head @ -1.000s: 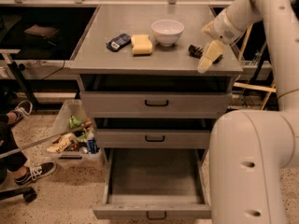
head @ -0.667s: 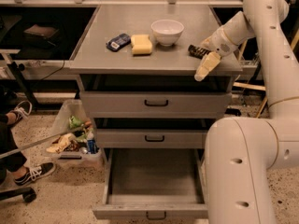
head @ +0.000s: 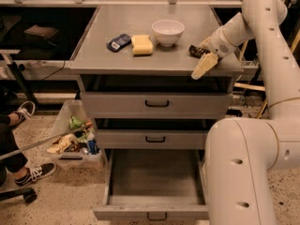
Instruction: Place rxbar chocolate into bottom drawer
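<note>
Where the cabinet top (head: pixel 140 22) nears its right edge, the rxbar chocolate (head: pixel 196 50) lies flat, right of the white bowl (head: pixel 168 31). The gripper (head: pixel 205 65) is at the bar's right end; it does not grasp the bar yet. The bottom drawer (head: pixel 150 213) stands pulled out, well below.

The tool (head: pixel 204 65) is hanging over the right front edge of the surface (head: pixel 136 13), just beside the rxbar chocolate (head: pixel 196 50), which is lying to the right of the white bowl (head: pixel 168 32). The bottom drawer (head: pixel 154 179) is standing pulled open below, while the two upper drawers (head: pixel 157 104) are sitting shut.
</note>
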